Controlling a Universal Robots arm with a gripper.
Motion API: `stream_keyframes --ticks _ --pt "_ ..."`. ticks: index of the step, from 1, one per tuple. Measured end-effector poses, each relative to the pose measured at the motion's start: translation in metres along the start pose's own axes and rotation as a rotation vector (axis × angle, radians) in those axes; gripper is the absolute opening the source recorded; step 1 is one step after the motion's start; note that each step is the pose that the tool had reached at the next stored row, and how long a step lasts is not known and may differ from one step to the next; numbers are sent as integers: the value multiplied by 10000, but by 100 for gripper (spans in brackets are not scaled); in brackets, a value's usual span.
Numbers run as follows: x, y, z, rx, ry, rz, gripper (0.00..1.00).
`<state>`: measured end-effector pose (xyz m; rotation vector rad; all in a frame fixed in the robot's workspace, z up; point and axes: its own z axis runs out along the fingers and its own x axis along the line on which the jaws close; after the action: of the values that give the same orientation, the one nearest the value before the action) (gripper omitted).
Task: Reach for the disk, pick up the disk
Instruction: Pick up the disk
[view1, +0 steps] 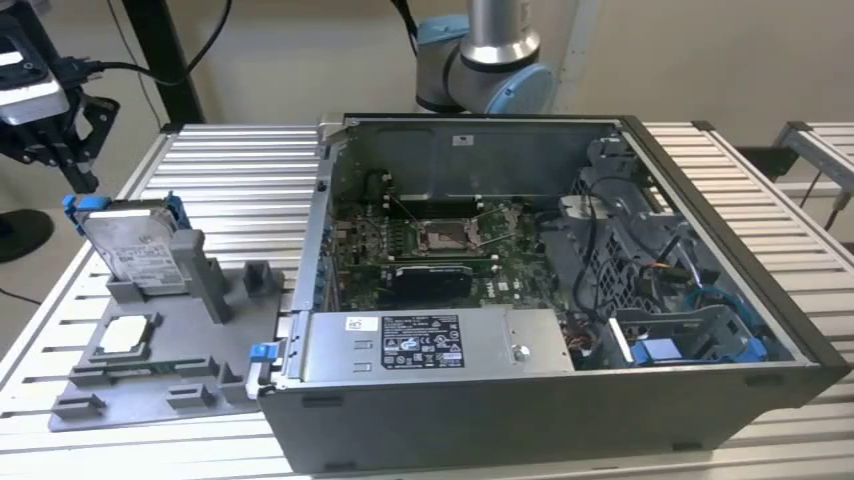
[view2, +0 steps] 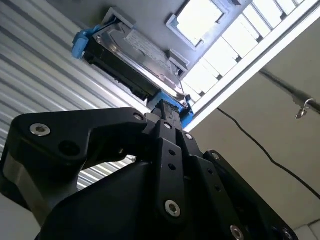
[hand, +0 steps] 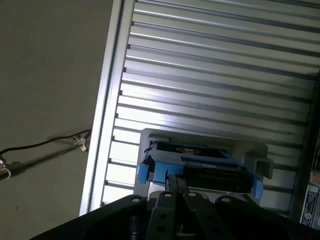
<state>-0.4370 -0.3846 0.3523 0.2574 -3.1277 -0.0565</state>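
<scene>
My end effector (hand: 176, 181), fingers seemingly together, hangs above the upright silver-metal hard drive in its blue plastic bracket (view1: 134, 245). Advisable: spread, centre, descend squarely.

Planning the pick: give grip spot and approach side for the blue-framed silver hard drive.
Probably the top edge of the silver metal hard drive, pinched across its flat faces, from above: it stands on edge, held in the grey plastic stand, leaving its top free.
</scene>
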Motion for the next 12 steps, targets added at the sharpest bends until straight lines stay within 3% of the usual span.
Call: stream_keyframes --ticks 12 --pt "2 1 0 114 34 -416 0"
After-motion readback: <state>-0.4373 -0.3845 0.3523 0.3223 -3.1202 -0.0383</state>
